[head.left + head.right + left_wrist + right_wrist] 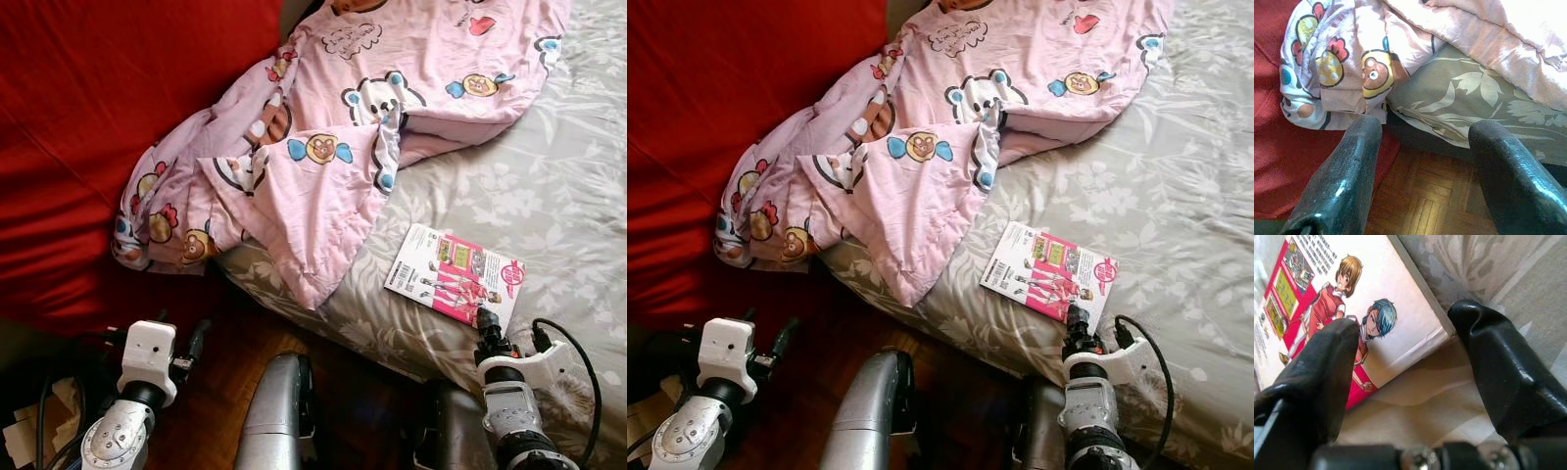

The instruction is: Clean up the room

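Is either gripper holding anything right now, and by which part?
Nothing held. Right gripper is open at the book's near corner; left gripper is open above the floor.

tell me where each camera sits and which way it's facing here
Left eye view: on the head, looking down at the bed, pink blanket and comic book; both arms show.
Right eye view: its stereo twin, same scene.
Left wrist view: along the open left gripper toward the wood floor and bed edge.
Right wrist view: along the open right gripper at the book's corner.
Both wrist views share the bedsheet.
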Tool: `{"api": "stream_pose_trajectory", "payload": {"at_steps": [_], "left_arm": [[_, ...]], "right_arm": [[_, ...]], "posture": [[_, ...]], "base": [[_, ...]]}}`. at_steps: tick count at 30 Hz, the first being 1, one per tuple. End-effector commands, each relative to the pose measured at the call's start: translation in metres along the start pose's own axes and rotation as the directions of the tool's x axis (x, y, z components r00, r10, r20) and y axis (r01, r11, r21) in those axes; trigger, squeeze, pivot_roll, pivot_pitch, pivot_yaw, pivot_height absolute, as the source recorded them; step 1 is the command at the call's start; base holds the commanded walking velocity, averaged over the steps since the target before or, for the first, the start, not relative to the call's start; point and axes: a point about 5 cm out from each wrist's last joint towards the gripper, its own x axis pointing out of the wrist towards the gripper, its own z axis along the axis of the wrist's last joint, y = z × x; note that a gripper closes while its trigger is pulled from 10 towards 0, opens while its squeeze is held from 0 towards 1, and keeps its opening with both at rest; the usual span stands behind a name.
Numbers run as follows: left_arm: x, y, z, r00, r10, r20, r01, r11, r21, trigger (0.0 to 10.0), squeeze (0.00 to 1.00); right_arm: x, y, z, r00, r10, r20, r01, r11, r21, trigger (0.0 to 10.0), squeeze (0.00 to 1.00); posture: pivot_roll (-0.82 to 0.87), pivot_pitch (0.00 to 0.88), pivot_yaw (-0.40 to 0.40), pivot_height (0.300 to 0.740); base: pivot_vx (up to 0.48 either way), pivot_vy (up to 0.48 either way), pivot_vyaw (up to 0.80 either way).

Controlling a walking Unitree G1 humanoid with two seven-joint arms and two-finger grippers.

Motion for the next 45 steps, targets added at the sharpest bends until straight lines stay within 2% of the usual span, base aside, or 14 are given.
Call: {"api": "stream_pose_trajectory", "payload": {"at_steps": [1,10,11,13,14,15,34,38,45], "left_arm": [[-0.007,0.004,-0.007,0.999,-0.001,-0.043,0.002,1.0,0.026,10.0,0.0],[-0.007,0.005,-0.005,0.999,-0.008,-0.042,0.009,0.999,0.045,10.0,0.0],[-0.007,0.005,-0.005,0.999,-0.008,-0.042,0.01,0.999,0.047,10.0,0.0],[-0.007,0.005,-0.005,0.999,-0.008,-0.043,0.01,0.999,0.049,10.0,0.0],[-0.007,0.005,-0.005,0.999,-0.008,-0.044,0.01,0.999,0.049,10.0,0.0],[-0.007,0.005,-0.005,0.999,-0.008,-0.044,0.011,0.999,0.05,10.0,0.0],[-0.003,0.002,-0.01,0.999,0.005,-0.054,-0.003,0.999,0.048,10.0,0.0],[-0.001,0.0,-0.015,0.998,0.016,-0.067,-0.013,0.999,0.047,10.0,0.0],[0.003,-0.003,-0.042,0.988,0.058,-0.144,-0.055,0.998,0.028,10.0,0.0]], "right_arm": [[-0.023,-0.023,-0.049,0.974,-0.105,-0.202,0.125,0.988,0.087,10.0,0.0],[-0.02,-0.009,-0.058,0.97,0.004,-0.244,0.023,0.994,0.111,10.0,0.0],[-0.02,-0.008,-0.059,0.97,0.013,-0.244,0.014,0.994,0.112,9.7,0.0],[-0.02,-0.007,-0.059,0.97,0.03,-0.241,0.002,0.991,0.13,3.7,0.0],[-0.02,-0.006,-0.06,0.97,0.038,-0.241,-0.005,0.991,0.135,2.2,0.0],[-0.02,-0.006,-0.06,0.969,0.05,-0.243,-0.016,0.99,0.139,0.0,0.0],[-0.017,-0.003,-0.052,0.972,0.089,-0.217,-0.059,0.988,0.143,0.0,0.0],[-0.014,0.0,-0.047,0.974,0.109,-0.201,-0.083,0.988,0.131,0.0,0.0],[-0.003,0.015,-0.023,0.973,0.212,-0.092,-0.201,0.972,0.118,0.0,0.0]], "posture": [[0.19,0.338,0.217,0.612],[0.2,0.336,0.221,0.612],[0.2,0.336,0.221,0.612],[0.2,0.336,0.222,0.612],[0.2,0.336,0.222,0.612],[0.2,0.336,0.222,0.612],[0.18,0.31,0.206,0.612],[0.17,0.293,0.193,0.612],[0.09,0.212,0.148,0.612]], "base": [[0.0,0.0,0.0],[0.0,0.0,0.0],[0.0,0.0,0.0],[0.0,0.0,0.0],[0.0,0.0,0.0],[0.0,0.0,0.0],[0.0,0.0,0.0],[0.0,0.0,0.0],[0.0,0.0,0.0]]}}
